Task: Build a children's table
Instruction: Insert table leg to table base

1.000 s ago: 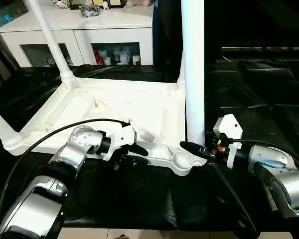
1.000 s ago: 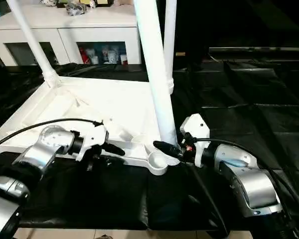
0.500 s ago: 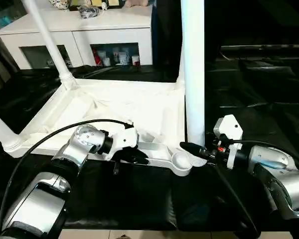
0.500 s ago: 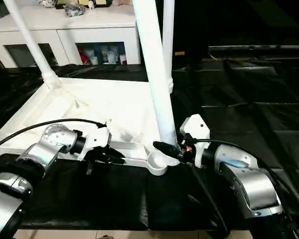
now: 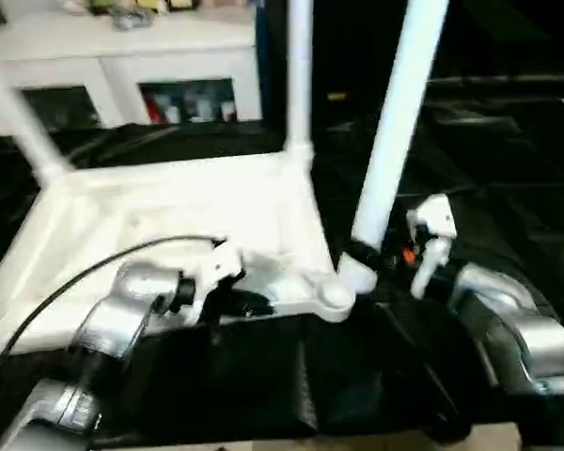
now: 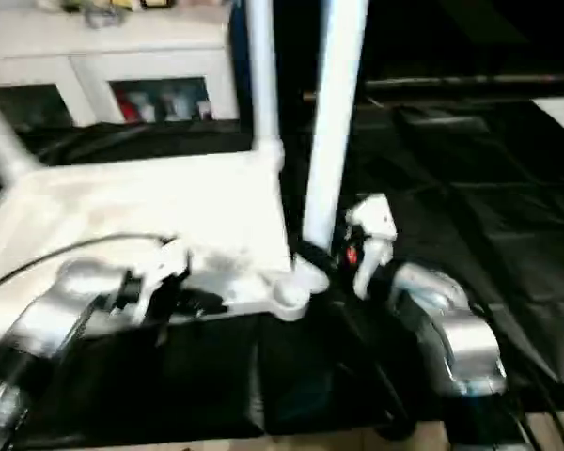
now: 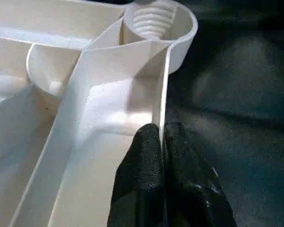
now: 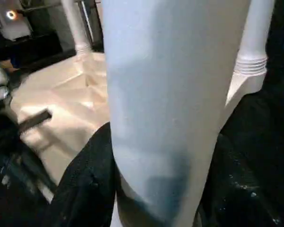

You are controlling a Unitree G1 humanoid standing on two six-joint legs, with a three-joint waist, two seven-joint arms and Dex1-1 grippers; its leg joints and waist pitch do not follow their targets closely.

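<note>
White plastic children's table lies upside down on the black-covered surface. Left gripper pinches its near rim to steady it. Right gripper clamps the 4th white tube leg, tilted over the corner socket, likely for threading in.
</note>
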